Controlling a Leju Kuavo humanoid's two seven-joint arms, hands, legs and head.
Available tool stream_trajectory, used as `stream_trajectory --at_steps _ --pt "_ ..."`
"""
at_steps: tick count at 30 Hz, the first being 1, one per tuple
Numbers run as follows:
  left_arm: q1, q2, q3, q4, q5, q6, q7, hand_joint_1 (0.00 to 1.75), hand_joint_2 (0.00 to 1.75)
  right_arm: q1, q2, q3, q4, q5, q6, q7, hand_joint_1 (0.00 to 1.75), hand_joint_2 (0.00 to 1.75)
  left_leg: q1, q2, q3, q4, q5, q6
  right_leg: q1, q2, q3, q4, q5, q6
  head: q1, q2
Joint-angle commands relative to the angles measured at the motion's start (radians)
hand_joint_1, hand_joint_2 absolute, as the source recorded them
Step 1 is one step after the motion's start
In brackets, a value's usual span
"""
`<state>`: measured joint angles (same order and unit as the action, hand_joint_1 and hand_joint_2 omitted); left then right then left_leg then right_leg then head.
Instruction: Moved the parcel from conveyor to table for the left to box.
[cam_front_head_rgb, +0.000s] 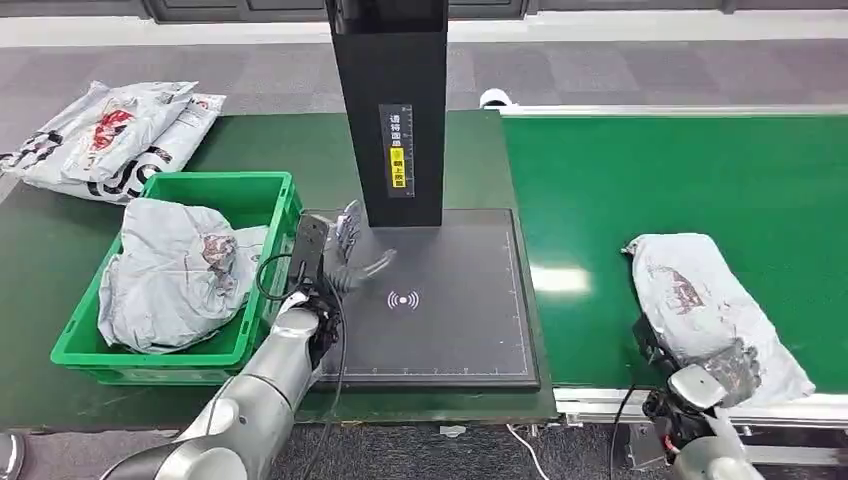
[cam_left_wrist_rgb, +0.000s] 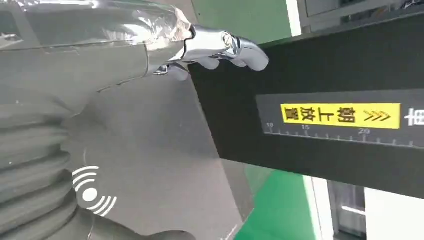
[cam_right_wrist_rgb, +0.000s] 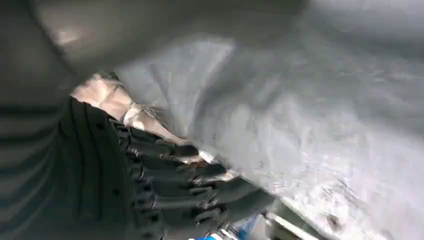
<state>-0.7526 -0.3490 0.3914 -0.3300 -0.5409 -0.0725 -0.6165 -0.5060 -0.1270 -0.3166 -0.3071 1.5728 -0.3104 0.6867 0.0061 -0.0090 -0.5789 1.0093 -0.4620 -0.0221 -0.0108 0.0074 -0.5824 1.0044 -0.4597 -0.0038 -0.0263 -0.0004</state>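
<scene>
Grasping the grey parcel (cam_front_head_rgb: 715, 305) at lower right with the right robot hand (cam_front_head_rgb: 690, 375) for lifting off the conveyor (cam_front_head_rgb: 680, 180); left robot hand (cam_front_head_rgb: 345, 255) released over the scanner pad (cam_front_head_rgb: 450, 320), waiting

parcels: 4 (cam_front_head_rgb: 715, 305) (cam_front_head_rgb: 175, 270) (cam_front_head_rgb: 95, 125) (cam_front_head_rgb: 165, 150) | green crate: 1 (cam_front_head_rgb: 262, 190) | scanner pad: 1 (cam_front_head_rgb: 450, 320) | robot hands: 2 (cam_front_head_rgb: 345, 255) (cam_front_head_rgb: 700, 385)

A dark green flat table (cam_front_head_rgb: 60, 250) carries a bright green plastic crate (cam_front_head_rgb: 262, 190), just left of the left hand's fingers (cam_front_head_rgb: 350, 235), and a black square scanner pad (cam_front_head_rgb: 450, 330) that lies under those fingers. At the table's far left corner, well apart from them, lie two white printed plastic mailer bags (cam_front_head_rgb: 110, 135). Beside the pad runs a bright green conveyor belt (cam_front_head_rgb: 680, 170); on it lies a grey crumpled plastic parcel (cam_front_head_rgb: 700, 295), touching the right hand's fingers (cam_front_head_rgb: 735, 362).
</scene>
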Motion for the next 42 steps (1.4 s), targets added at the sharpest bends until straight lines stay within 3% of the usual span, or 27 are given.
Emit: stream_trajectory --at_steps 1,2,11,14,22,26,29,30,32,33,37,39,42 --pt "-0.026 0.039 -0.073 0.033 0.02 0.0 0.006 0.0 1.75 0.014 -0.021 0.11 0.092 -0.002 0.149 0.011 0.19 1.75 0.001 -0.002 0.002 -0.001 0.001 0.001 0.002 -0.003 0.003 -0.003 0.001 0.0 0.0 0.0" --pt "-0.015 0.046 -0.077 0.031 0.02 0.006 0.002 0.0 1.75 -0.002 -0.006 0.102 0.091 -0.011 0.161 0.011 1.75 1.75 0.001 0.0 0.002 0.0 0.0 0.001 0.001 -0.001 0.004 -0.002 0.0 0.001 0.0 0.0" --pt "-0.011 0.046 -0.081 0.031 0.027 0.0 -0.005 0.0 1.75 -0.022 0.0 0.064 0.09 -0.008 0.202 0.011 1.75 1.75 0.001 -0.003 0.002 0.0 0.004 0.007 -0.001 -0.004 0.006 -0.003 0.003 0.005 0.0 0.0" --pt "-0.016 0.044 -0.099 0.037 0.023 0.005 0.003 0.0 1.75 -0.015 0.001 -0.008 0.082 -0.057 0.205 -0.03 1.75 1.75 0.001 -0.002 0.001 -0.001 0.004 0.007 -0.001 -0.004 0.006 -0.004 0.004 0.005 0.0 0.0" --pt "-0.007 0.054 -0.104 0.039 0.036 0.011 0.006 0.0 1.75 -0.032 0.005 -0.048 0.074 -0.065 0.154 -0.077 1.75 1.75 0.0 -0.001 0.001 0.0 0.004 0.007 -0.001 -0.003 0.005 -0.004 0.004 0.005 0.0 0.0" --pt "-0.001 0.062 -0.101 0.038 0.053 0.02 0.005 0.0 1.75 -0.04 0.018 -0.085 0.057 -0.07 0.027 -0.145 1.75 1.75 0.0 -0.002 0.001 0.0 0.003 0.007 0.0 -0.003 0.005 -0.003 0.003 0.006 0.0 0.0" --pt "0.012 0.076 -0.092 0.031 0.07 0.061 0.005 0.0 1.75 -0.066 0.046 -0.142 0.02 -0.115 -0.266 -0.339 1.75 1.75 0.0 0.002 0.0 -0.001 0.004 0.007 -0.001 0.0 0.003 -0.004 0.005 0.006 0.0 0.0" --pt "0.016 0.08 -0.091 0.028 0.071 0.078 0.004 0.0 1.75 -0.073 0.07 -0.166 -0.027 -0.164 -0.388 -0.474 1.75 1.75 0.0 0.003 0.0 0.0 0.004 0.007 -0.001 0.001 0.003 -0.003 0.005 0.006 0.0 0.0" --pt "0.023 0.091 -0.08 0.026 0.085 0.094 0.005 0.0 1.75 -0.061 0.121 -0.201 -0.173 -0.171 -0.388 -0.586 1.75 1.75 -0.001 0.003 -0.001 0.0 0.003 0.007 -0.002 0.002 0.001 -0.001 0.004 0.006 0.001 0.0" --pt "0.026 0.098 -0.079 0.024 0.086 0.113 0.005 0.0 1.75 -0.049 0.175 -0.242 -0.294 -0.223 -0.388 -0.712 1.75 1.75 -0.001 0.008 -0.002 0.0 0.003 0.007 -0.003 0.006 -0.002 -0.001 0.006 0.005 0.0 0.0" --pt "0.028 0.118 -0.07 0.016 0.076 0.22 0.004 0.0 1.75 -0.041 0.336 -0.21 -0.501 -0.328 -0.388 -1.009 1.75 1.75 -0.001 0.01 -0.003 -0.001 0.003 0.006 -0.004 0.008 -0.004 0.0 0.006 0.005 0.0 0.0" --pt "0.023 0.122 -0.061 0.007 0.079 0.25 -0.007 0.0 1.75 -0.007 0.406 -0.084 -0.565 -0.345 -0.388 -1.024 1.75 1.75 0.0 0.012 -0.004 0.0 0.003 0.004 -0.002 0.011 -0.006 0.001 0.006 0.004 0.0 0.0" --pt "0.018 0.117 -0.052 -0.009 0.087 0.276 -0.034 0.0 1.75 0.033 0.434 0.12 -0.569 -0.351 -0.388 -0.984 1.75 1.75 0.002 0.01 -0.003 -0.001 0.004 0.003 0.001 0.009 -0.005 0.0 0.006 0.003 0.0 0.0"
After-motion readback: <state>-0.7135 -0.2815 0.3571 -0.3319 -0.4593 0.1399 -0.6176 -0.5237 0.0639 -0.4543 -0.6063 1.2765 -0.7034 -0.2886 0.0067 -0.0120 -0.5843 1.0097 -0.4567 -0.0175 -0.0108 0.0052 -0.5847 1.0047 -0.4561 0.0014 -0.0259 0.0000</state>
